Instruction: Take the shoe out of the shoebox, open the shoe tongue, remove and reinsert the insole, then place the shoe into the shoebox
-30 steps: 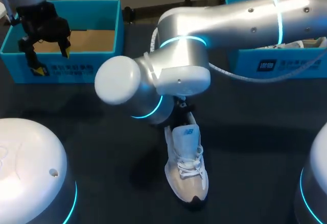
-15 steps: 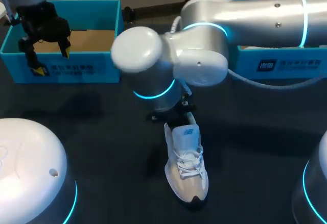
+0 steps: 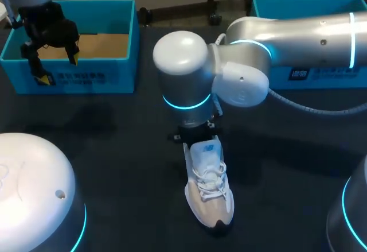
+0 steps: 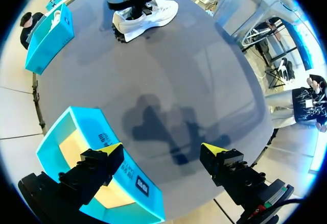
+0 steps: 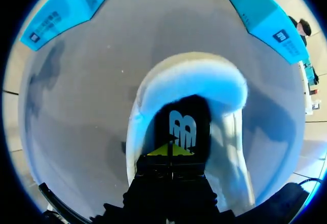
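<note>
A white lace-up shoe (image 3: 209,189) stands on the dark table, toe towards me. My right arm (image 3: 183,85) stands upright over its heel and the gripper's dark body shows below the wrist in the head view. The right wrist view shows my right gripper (image 5: 170,151) shut, its yellow tips together inside the shoe's (image 5: 194,81) opening, on the heel end of the dark insole (image 5: 182,124). Whether it pinches the insole I cannot tell. My left gripper (image 3: 51,54) hangs open and empty over the front wall of the left blue shoebox (image 3: 126,39). From the left wrist, its gripper (image 4: 162,149) points down at the table, the shoe (image 4: 153,15) far off.
A second blue box (image 3: 321,71) stands at the back right, partly behind my right arm. The left box (image 4: 76,152) shows a brown cardboard floor. Bare dark tabletop (image 3: 114,166) lies between the left box and the shoe.
My right arm has swung to the right and its wrist now stands more upright over the shoe's heel. The shoe and my left arm have kept their places.
</note>
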You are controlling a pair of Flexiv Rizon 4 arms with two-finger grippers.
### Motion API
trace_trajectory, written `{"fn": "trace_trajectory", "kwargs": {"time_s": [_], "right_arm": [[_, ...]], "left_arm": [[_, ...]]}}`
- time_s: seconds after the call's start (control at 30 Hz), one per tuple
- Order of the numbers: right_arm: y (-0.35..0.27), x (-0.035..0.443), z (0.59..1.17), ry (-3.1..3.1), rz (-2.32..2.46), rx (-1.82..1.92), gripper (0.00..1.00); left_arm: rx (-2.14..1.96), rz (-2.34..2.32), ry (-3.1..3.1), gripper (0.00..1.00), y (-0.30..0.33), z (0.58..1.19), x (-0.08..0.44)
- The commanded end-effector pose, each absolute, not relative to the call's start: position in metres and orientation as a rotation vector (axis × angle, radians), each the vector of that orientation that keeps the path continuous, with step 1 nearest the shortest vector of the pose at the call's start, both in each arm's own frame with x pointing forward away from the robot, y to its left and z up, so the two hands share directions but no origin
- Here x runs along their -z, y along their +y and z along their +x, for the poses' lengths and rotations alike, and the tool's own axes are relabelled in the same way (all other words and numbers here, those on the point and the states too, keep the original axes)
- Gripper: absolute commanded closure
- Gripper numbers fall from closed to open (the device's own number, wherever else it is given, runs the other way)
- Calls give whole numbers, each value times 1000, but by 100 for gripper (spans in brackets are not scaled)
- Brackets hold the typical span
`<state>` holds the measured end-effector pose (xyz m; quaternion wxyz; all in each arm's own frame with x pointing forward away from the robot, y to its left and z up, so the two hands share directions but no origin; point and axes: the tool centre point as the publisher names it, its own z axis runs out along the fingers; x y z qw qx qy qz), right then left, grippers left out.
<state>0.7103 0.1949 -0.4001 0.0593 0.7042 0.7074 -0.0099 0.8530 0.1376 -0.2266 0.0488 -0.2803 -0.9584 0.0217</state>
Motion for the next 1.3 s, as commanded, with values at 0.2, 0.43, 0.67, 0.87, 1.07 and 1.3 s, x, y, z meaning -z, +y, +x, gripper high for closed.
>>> {"fn": "trace_trajectory", "kwargs": {"time_s": [0.2,0.43,0.67,0.87,1.07,1.3], "right_arm": [[184,359,714,2143,2069,-46,100],[170,340,719,2247,2022,-84,100],[161,346,716,2364,2004,-41,86],[166,347,706,2369,2019,-17,63],[173,349,696,2364,2037,17,55],[177,352,688,2347,2068,58,52]], "left_arm": [[-65,-856,-2921,0,138,853,227],[-65,-856,-2921,0,138,853,227],[-65,-856,-2921,0,138,853,227],[-65,-856,-2921,0,138,853,227],[-65,-856,-2921,0,138,853,227],[-65,-856,-2921,0,138,853,227]]}}
